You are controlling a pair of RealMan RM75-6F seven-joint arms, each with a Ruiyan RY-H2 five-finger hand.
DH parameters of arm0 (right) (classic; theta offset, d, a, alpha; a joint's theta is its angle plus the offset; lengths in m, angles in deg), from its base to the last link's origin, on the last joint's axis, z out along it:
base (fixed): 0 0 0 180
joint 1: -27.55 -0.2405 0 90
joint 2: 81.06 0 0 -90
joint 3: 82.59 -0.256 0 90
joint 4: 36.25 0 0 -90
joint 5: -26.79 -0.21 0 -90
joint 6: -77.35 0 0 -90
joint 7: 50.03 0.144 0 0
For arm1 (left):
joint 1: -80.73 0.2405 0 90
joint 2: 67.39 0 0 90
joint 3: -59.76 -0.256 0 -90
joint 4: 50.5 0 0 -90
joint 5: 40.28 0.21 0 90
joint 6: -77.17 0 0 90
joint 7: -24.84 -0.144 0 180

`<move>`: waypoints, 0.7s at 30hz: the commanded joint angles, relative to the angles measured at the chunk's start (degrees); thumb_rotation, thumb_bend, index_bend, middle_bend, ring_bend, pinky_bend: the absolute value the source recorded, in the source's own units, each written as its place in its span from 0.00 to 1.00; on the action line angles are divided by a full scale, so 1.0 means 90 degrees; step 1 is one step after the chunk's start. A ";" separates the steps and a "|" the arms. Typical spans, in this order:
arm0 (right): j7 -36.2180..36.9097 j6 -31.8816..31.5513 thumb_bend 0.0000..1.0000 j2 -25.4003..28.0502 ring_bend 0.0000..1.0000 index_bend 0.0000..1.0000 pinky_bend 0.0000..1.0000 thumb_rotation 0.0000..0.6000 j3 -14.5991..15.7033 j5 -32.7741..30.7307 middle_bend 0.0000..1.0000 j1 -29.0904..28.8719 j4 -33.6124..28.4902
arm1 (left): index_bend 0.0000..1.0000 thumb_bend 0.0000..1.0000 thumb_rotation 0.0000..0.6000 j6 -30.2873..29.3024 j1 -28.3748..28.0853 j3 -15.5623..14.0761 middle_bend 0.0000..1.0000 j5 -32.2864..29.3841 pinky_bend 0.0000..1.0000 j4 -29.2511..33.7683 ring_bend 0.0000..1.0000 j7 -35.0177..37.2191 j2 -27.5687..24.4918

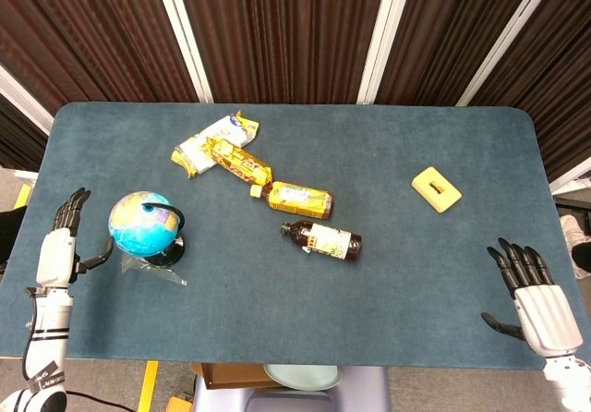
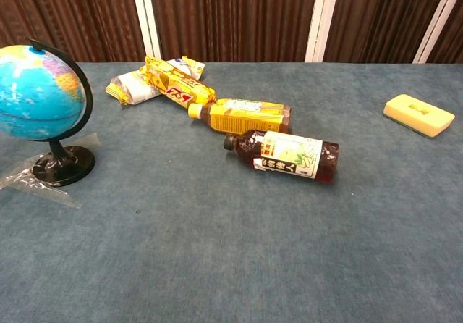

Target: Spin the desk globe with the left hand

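Your left hand [image 1: 57, 248] showed only in the head view, just inside the desk's [image 1: 397, 246] left edge, fingers spread and holding nothing, thumb reaching toward the desk globe [image 1: 141, 224] but apart from it. Your right hand [image 1: 534, 296] also showed in that view only, at the front right corner, open w/ fingers apart, empty. The chest view caught neither hand, but gave the globe's black base and arc up close.

The globe stood upright near the left edge, toward the front, its base on a scrap of clear plastic [image 2: 32, 185].

Other stuff: two snack packs [image 1: 220, 149] lay overlapping near the back edge, left of center. Just beside them lay an amber bottle w/ yellow label [image 1: 292, 197], and in front of it a dark bottle [image 1: 322, 239], both on their sides around mid-desk. A yellow sponge [image 1: 436, 189] sat well apart toward the right edge. Nothing stood btwn your left hand and the globe.

The desk had a blue-grey felt-like top. Behind it hung dark brown ribbed curtains [image 2: 224, 15] w/ white vertical strips.
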 commanded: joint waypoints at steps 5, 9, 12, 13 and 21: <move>-0.0102 0.0118 0.11 -0.0015 0.00 0.00 0.00 1.00 0.0034 0.0000 0.00 -0.0041 -0.0051 | 0.00 0.33 1.00 0.0083 -0.0044 0.0076 0.00 -0.0102 0.00 -0.0164 0.00 0.0142 0.0006; -0.0143 0.0073 0.11 -0.0042 0.00 0.00 0.00 1.00 0.0016 0.0003 0.00 -0.0031 -0.0066 | 0.00 0.32 1.00 0.0208 -0.0084 0.0092 0.00 -0.0164 0.00 -0.0239 0.00 0.0239 0.0012; -0.0166 0.0031 0.11 -0.0055 0.00 0.00 0.00 1.00 0.0009 0.0018 0.00 -0.0017 -0.0062 | 0.00 0.33 1.00 0.0381 -0.0146 0.0136 0.00 -0.0272 0.00 -0.0266 0.00 0.0355 0.0035; -0.0177 0.0027 0.11 -0.0062 0.00 0.00 0.00 1.00 0.0009 0.0020 0.00 -0.0016 -0.0061 | 0.00 0.33 1.00 0.0422 -0.0169 0.0155 0.00 -0.0298 0.00 -0.0273 0.00 0.0381 0.0048; -0.0230 -0.0027 0.11 -0.0080 0.00 0.00 0.00 1.00 0.0004 0.0027 0.00 0.0012 -0.0079 | 0.00 0.33 1.00 0.0587 -0.0396 0.0332 0.00 -0.0412 0.00 -0.0524 0.00 0.0472 0.0233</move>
